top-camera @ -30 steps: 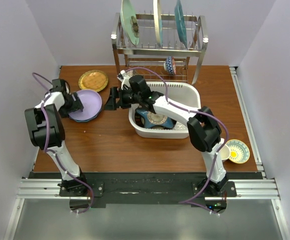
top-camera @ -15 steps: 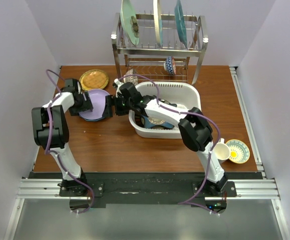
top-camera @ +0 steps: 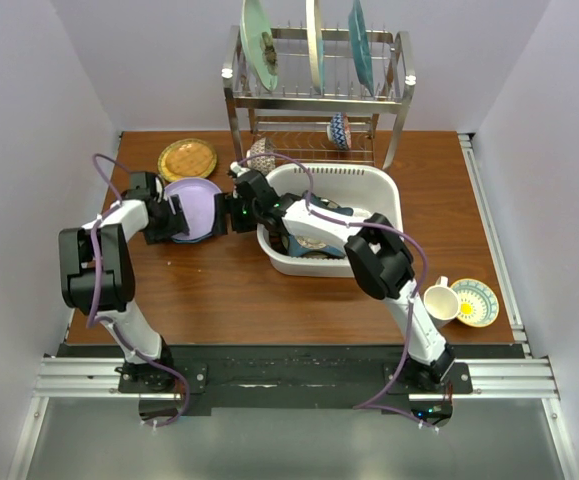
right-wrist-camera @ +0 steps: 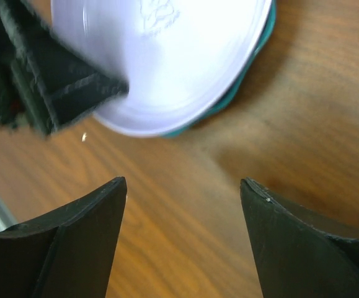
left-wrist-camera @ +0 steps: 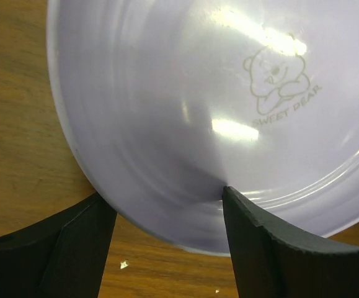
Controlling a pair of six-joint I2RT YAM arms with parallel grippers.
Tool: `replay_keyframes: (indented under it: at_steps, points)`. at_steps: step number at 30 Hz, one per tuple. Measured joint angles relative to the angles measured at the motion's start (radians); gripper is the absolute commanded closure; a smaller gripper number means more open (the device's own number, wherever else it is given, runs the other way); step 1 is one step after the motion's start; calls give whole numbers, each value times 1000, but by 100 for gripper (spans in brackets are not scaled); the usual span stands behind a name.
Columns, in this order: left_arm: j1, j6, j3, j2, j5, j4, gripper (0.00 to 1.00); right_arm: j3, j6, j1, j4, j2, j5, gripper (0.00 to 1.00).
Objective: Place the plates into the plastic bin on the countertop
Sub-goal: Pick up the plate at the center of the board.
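Jaws: left apart astride rim of lavender plate (left-wrist-camera: 185, 112), right apart and empty | plate on counter (top-camera: 229, 290) left of bin (top-camera: 341, 169) | looks light, stiff, slick, so you should pinch the rim.

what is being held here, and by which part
The left end effector straddles the rim of the lavender plate; a firm grip cannot be told. The right end effector is open, empty.

Plate (top-camera: 197, 198) left of bin (top-camera: 341, 172), rack (top-camera: 314, 98) behind bin, 3 plates (top-camera: 314, 45) in rack
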Motion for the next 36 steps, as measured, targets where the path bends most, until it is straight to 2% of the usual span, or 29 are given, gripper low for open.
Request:
replay_keyframes:
  at_steps: [5,9,19,20,25,28,29,32,36]
  points:
    - [-6,0,-53,-35,12,40,28,64,2,3,-7,50,53,32]
    - [-7,0,-88,-63,19,50,28,68,8,8,2,56,93,34]
    - [-10,1,-115,-82,29,68,29,143,10,13,7,127,169,44]
    - [-10,1,-117,-84,30,71,29,150,11,13,7,134,172,49]
    - [-10,14,-126,-90,39,75,29,158,18,18,8,146,186,63]
    - [-10,16,-126,-90,40,75,29,158,19,21,9,149,195,76]
    - [-10,16,-126,-90,40,75,29,158,21,21,8,149,201,84]
    - [-11,16,-126,-91,43,73,28,160,28,21,18,149,221,96]
    - [-16,26,-126,-97,38,56,24,164,34,15,29,150,229,100]
